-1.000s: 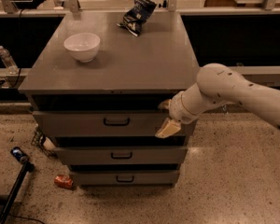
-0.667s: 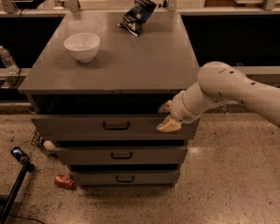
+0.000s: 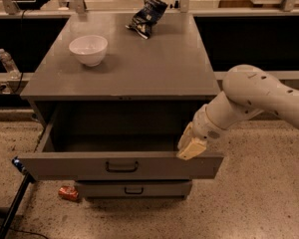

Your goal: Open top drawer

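Note:
The top drawer [image 3: 79, 167] of the grey cabinet stands pulled far out towards me. Its wide flat front carries a black centred handle [image 3: 122, 167], and the deep grey box behind it looks bare inside. My gripper [image 3: 189, 144] is at the right end of the drawer front, its pale fingers [image 3: 193, 148] hooked over the top edge there. The white arm reaches in from the right. A lower drawer [image 3: 133, 189] with a smaller handle shows under the open one.
A white bowl [image 3: 88, 49] and a dark crumpled snack bag [image 3: 147, 16] sit on the cabinet top [image 3: 149, 68]. A red can [image 3: 68, 193] lies on the speckled floor at the cabinet's left foot. A black pole [image 3: 12, 208] leans at lower left. A bottle [image 3: 8, 62] stands at the left.
The top drawer has slid a long way out towards me, from a narrow gap to wide open. My gripper moved with its right end.

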